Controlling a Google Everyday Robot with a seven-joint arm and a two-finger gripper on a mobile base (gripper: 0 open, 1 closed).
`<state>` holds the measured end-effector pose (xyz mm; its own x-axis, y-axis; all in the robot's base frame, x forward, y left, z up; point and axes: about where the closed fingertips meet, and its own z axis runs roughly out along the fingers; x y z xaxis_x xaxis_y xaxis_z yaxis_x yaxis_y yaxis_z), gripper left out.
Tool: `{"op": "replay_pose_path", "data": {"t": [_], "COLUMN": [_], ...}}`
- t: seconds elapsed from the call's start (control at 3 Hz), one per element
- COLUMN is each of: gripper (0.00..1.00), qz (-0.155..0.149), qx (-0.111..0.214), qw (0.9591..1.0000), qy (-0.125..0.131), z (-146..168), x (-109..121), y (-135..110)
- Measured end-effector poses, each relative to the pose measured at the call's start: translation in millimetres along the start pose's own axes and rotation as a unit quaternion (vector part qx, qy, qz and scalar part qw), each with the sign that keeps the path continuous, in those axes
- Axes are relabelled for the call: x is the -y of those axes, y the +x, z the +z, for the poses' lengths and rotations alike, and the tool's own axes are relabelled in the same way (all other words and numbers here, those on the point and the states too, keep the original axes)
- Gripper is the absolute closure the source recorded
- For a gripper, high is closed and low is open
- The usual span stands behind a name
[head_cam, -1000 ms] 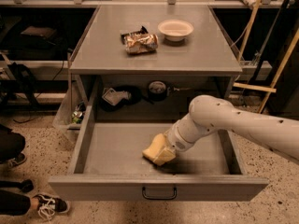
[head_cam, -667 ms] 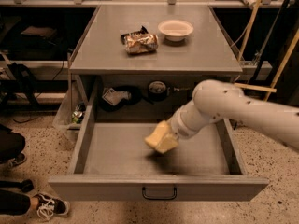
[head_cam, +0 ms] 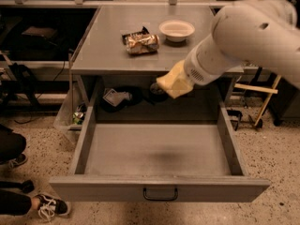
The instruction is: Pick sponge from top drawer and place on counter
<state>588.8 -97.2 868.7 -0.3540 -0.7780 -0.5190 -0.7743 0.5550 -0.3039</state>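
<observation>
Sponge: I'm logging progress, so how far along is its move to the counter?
Done: the sponge is out of the drawer, held by the gripper. In hand: it hangs in front of the counter edge. Left: carry it over the top and set it down.

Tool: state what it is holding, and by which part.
The tool holds the sponge above the open top drawer, at the front edge of the counter. It grips the sponge's end nearest the wrist; the exact contact is hidden.
</observation>
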Motion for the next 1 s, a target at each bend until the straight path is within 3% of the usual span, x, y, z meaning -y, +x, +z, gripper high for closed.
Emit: {"op": "replay_pose_path", "data": {"t": [0.33,0.67,1.0], "gripper": [1.00,1.00,1.00], "qz": [0.047,0.046,0.032], "qx": [-0.013,-0.014,-0.014], "qw": [0.9965,0.9965,0.9966], "qy": [0.068,0.068,0.075], "z": [-53,-52,-52], "x": [60,59,82], "y": [-45,-45,-63]}}
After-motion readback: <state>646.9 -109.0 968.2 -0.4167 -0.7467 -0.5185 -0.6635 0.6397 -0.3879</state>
